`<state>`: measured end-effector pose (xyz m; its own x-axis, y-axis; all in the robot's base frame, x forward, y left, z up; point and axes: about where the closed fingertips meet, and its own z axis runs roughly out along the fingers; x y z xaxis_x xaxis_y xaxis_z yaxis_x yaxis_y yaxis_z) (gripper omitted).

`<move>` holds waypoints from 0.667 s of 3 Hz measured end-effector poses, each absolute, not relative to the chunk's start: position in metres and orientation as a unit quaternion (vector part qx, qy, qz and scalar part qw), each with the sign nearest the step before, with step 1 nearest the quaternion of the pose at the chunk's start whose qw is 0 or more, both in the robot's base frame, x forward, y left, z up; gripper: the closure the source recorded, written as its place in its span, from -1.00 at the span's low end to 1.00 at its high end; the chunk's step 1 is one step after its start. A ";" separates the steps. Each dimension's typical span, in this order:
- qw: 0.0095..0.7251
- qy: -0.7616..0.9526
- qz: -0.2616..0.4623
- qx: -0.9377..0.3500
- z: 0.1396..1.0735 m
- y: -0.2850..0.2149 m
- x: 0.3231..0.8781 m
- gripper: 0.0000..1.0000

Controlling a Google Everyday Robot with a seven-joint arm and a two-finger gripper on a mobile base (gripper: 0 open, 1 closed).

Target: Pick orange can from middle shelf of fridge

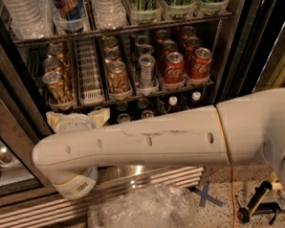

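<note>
Orange cans stand in two lanes of the middle shelf [132, 98]: one at the front of the left lane [58, 87] and one at the front of the centre lane [117, 79], with more behind each. My gripper [76, 118] is low in the open fridge [234, 44], just below the shelf's front rail, between those two lanes. Its cream fingers [100, 115] are spread apart and hold nothing. My white forearm [149, 142] crosses the view and hides the lower shelf.
A silver-grey can [146, 68] and red Coca-Cola cans [174, 68] fill the right lanes. A white ribbed lane [88, 71] has no cans. Small bottles [172, 102] stand below. On the floor lie crumpled plastic [143, 214], blue tape [207, 197] and a black tool [255, 206].
</note>
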<state>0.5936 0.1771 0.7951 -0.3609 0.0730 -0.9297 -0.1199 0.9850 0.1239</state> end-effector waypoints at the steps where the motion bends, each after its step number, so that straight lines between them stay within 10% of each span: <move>1: 0.568 0.820 0.072 0.002 0.804 0.164 0.575 -1.00; 2: 0.572 0.818 0.061 0.016 0.814 0.153 0.558 -1.00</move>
